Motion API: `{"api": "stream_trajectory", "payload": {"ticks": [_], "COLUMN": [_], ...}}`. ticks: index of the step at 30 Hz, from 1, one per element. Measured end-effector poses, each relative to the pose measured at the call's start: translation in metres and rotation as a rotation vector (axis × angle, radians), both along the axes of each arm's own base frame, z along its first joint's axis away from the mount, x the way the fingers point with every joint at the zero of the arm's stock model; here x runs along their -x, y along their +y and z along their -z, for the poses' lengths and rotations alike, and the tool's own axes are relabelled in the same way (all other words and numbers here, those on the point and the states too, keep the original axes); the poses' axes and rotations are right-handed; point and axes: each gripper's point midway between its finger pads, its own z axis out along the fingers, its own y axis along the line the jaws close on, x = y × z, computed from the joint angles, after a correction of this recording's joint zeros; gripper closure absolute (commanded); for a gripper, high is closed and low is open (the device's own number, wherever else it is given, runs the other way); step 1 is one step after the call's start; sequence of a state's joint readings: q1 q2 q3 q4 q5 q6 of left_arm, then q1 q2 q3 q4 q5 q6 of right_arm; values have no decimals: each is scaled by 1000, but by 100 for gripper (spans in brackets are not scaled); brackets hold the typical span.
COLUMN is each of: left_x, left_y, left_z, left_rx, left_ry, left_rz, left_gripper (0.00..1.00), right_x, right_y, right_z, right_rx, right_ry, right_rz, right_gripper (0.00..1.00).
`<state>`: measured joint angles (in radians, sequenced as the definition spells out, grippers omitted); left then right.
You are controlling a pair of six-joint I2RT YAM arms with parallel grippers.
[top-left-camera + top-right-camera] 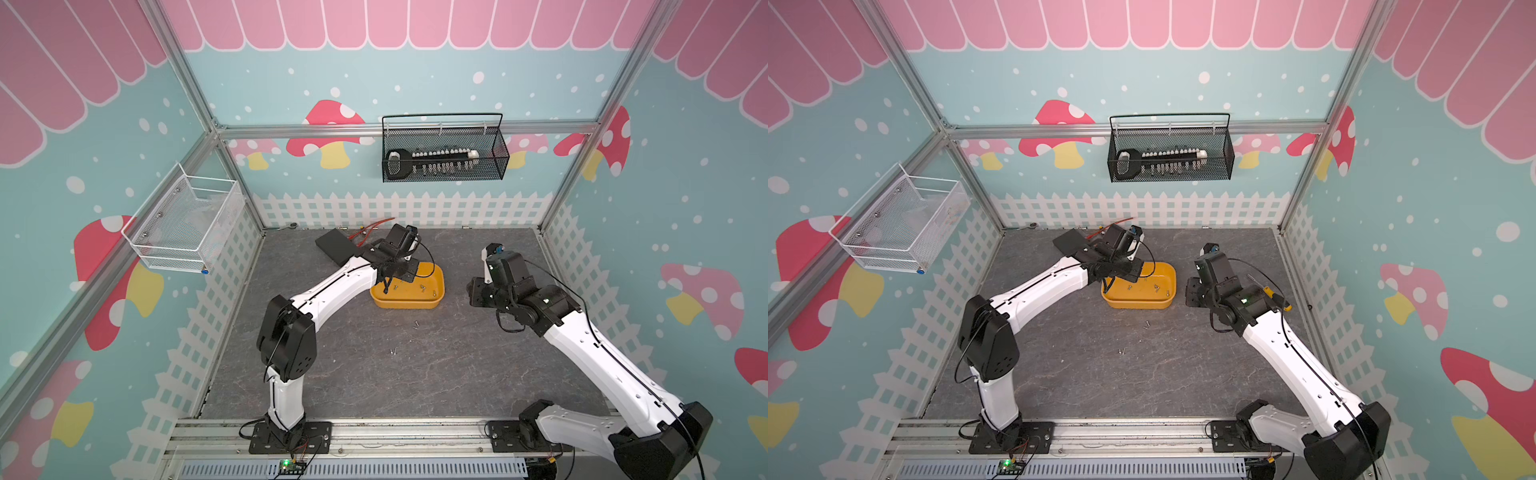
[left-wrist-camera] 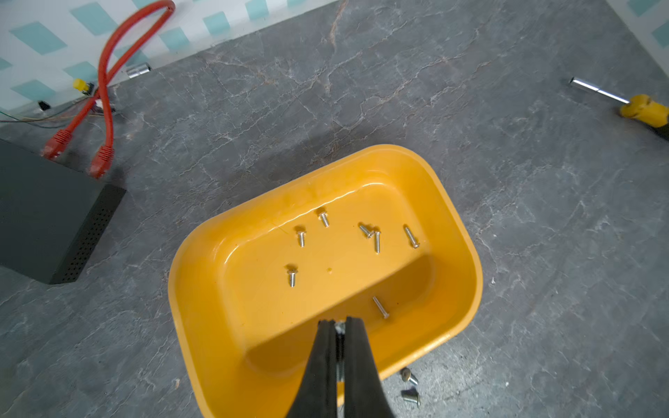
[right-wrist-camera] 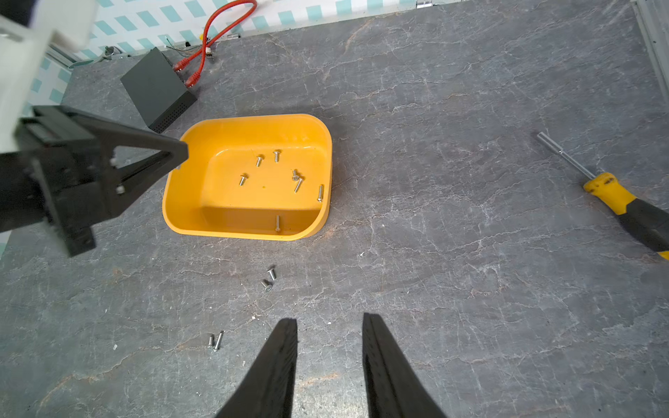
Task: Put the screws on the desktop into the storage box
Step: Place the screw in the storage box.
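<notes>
Nearest the robot, two screws (image 1: 394, 351) lie side by side on the tabletop (image 1: 374, 386); a second pair (image 1: 415, 325) lies just beyond, near the front wall of the box (image 1: 409, 306). Both pairs sit between the arms. The right hand (image 3: 329, 320) hovers over bare tabletop, jaws partly open with nothing between them, and the pairs lie from it toward the left arm's side. The left hand (image 2: 338, 322) hangs over the box's left end, inside the rim, pinched shut on what looks like a screw (image 2: 339, 328); only a silver glint shows between the tips, so its long axis can't be read. Opening there should drop it in. Seven more screws (image 2: 377, 241) lie flat on the yellow floor, short, silver, small-headed, pointing every way
</notes>
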<state>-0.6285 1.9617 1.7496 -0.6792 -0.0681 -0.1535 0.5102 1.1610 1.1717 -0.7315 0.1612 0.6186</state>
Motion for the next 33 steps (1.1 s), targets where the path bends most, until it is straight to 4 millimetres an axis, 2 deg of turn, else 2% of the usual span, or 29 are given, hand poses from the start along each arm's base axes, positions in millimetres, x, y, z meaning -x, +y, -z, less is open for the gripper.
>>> {"api": "stream_trajectory", "payload": {"ticks": [7, 18, 21, 28, 33], "left_x": [-19, -19, -22, -31, -32], "left_y": [0, 9, 17, 36, 40], "left_z": [38, 88, 101, 117, 123], "left_rx": [-46, -86, -94, -103, -104], "left_ry": [82, 195, 223, 253, 267], "left_rz": [-16, -39, -63, -114, -126], "left_gripper": [100, 100, 100, 100, 100], "right_x": [-3, -5, -5, -5, -5], "right_y": [4, 8, 8, 8, 9], "right_z": [5, 16, 18, 17, 17], "right_rx": [-7, -9, -8, -9, -11], "right_ry": [8, 24, 26, 25, 26], "right_rz": [-10, -18, -19, -19, -21], "right_gripper": [64, 64, 64, 64, 64]}}
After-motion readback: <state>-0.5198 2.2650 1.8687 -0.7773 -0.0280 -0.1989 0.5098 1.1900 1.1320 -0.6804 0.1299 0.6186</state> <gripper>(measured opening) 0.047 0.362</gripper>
